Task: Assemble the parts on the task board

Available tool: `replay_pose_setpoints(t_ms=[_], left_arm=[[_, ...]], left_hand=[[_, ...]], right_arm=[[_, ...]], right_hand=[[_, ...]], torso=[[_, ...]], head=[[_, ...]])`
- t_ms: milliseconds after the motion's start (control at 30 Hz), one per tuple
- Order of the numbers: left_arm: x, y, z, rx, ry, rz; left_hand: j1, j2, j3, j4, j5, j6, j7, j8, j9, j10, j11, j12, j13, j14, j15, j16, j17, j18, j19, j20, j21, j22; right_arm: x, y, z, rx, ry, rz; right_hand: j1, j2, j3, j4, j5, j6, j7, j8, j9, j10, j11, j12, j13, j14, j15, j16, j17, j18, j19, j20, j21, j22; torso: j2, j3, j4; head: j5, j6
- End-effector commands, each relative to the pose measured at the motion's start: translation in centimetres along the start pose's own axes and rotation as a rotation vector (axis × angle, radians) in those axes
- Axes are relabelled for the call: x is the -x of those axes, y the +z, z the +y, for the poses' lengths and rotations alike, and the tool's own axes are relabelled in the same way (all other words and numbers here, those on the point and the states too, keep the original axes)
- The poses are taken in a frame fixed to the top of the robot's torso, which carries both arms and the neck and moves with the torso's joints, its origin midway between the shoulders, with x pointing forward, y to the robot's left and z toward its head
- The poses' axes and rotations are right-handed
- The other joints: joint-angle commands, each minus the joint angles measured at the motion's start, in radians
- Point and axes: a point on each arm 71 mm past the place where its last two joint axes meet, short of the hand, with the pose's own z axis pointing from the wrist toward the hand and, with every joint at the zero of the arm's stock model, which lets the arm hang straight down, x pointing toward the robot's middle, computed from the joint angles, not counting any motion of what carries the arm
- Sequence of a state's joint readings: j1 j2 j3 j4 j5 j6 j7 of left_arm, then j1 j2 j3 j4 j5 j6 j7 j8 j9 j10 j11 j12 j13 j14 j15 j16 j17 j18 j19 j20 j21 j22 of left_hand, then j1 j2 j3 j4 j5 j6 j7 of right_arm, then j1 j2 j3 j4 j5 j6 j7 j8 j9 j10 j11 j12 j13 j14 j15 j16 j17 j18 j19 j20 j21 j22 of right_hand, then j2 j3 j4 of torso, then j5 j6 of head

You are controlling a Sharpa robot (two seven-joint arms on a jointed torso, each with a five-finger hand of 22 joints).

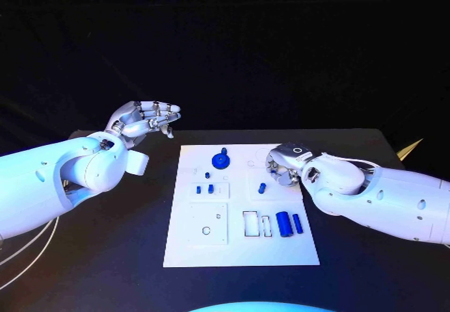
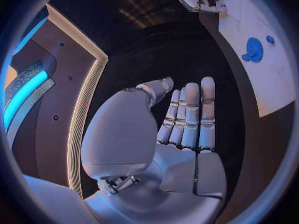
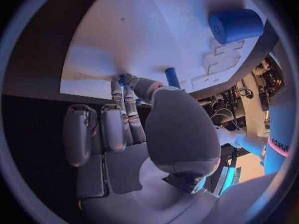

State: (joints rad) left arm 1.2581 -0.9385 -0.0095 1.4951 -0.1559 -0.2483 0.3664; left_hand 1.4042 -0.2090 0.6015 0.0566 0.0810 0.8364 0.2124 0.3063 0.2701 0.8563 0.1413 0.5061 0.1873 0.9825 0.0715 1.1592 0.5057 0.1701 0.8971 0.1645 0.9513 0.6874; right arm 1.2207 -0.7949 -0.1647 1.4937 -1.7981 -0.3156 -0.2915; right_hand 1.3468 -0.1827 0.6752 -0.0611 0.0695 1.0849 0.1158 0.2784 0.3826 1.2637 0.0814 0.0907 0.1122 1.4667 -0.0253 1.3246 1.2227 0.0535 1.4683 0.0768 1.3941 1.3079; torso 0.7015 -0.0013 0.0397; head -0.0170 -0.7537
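My right robot hand (image 1: 284, 159) is down over the far right part of the task board (image 1: 242, 247), fingers curled toward the plate, and in my right wrist view two fingertips (image 3: 121, 79) press down at the board with a small blue piece (image 3: 121, 77) right at their tips; it looks pinched, but I cannot tell for sure that I have a hold on it. Just beside that robot hand, toward me, a short blue peg (image 1: 263, 188) stands upright on the white surface, and the same peg shows close to my thumb in the wrist view. My left robot hand (image 1: 145, 119) hangs off the board's far left corner, above the black worktop (image 1: 112, 260), fingers loosely together, thumb apart, holding nothing. The blue gear (image 1: 221, 160) sits on the board's far middle, between my two robot hands, a little nearer the right one. Two blue cylinders (image 1: 290, 223) lie side by side on the near right part, well apart from the left robot hand. So the right arm is plainly the nearer one, and I judge the next move is its own: lift this small piece straight off the plate
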Motion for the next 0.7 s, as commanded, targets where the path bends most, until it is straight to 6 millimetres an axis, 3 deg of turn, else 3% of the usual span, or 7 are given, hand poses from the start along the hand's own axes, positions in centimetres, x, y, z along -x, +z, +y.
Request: replay_pose_setpoints(t_ms=[33,700], left_arm=[[-0.1,0.0,-0.1,-0.004,-0.009,0.007],[0.3,0.0,0.0,-0.003,-0.004,-0.005]], left_hand=[[0.002,0.006,-0.007,-0.002,-0.002,0.002,-0.005,0.006,0.0,0.007,0.002,0.004,-0.001,-0.005,-0.003,-0.006,-0.001,0.016,0.007,-0.002,-0.004,-0.002],[0.002,0.006,-0.009,-0.001,-0.002,0.0,-0.003,0.005,-0.001,0.005,0.003,0.002,-0.003,-0.006,-0.003,-0.006,-0.002,0.016,0.008,-0.003,-0.006,-0.003]], right_arm=[[0.2,-0.3,-0.1,-0.009,-0.007,-0.043],[2.7,-2.5,0.1,0.028,0.1,-0.163]], right_hand=[[0.019,0.017,0.017,-0.02,0.004,0.008,-0.002,0.005,0.002,0.044,-0.036,0.003,0.017,0.045,-0.009,-0.004,-0.001,-0.007,0.027,-0.008,0.004,0.075],[0.016,0.017,0.019,-0.023,0.002,0.012,-0.003,0.006,0.003,0.048,-0.037,0.003,0.02,0.046,-0.01,-0.001,0.0,-0.009,0.029,-0.009,0.011,0.083]], torso=[[0.0,-0.0001,0.0002],[0.0,0.0003,0.0]], head=[[0.0,0.0],[0.003,-0.001]])
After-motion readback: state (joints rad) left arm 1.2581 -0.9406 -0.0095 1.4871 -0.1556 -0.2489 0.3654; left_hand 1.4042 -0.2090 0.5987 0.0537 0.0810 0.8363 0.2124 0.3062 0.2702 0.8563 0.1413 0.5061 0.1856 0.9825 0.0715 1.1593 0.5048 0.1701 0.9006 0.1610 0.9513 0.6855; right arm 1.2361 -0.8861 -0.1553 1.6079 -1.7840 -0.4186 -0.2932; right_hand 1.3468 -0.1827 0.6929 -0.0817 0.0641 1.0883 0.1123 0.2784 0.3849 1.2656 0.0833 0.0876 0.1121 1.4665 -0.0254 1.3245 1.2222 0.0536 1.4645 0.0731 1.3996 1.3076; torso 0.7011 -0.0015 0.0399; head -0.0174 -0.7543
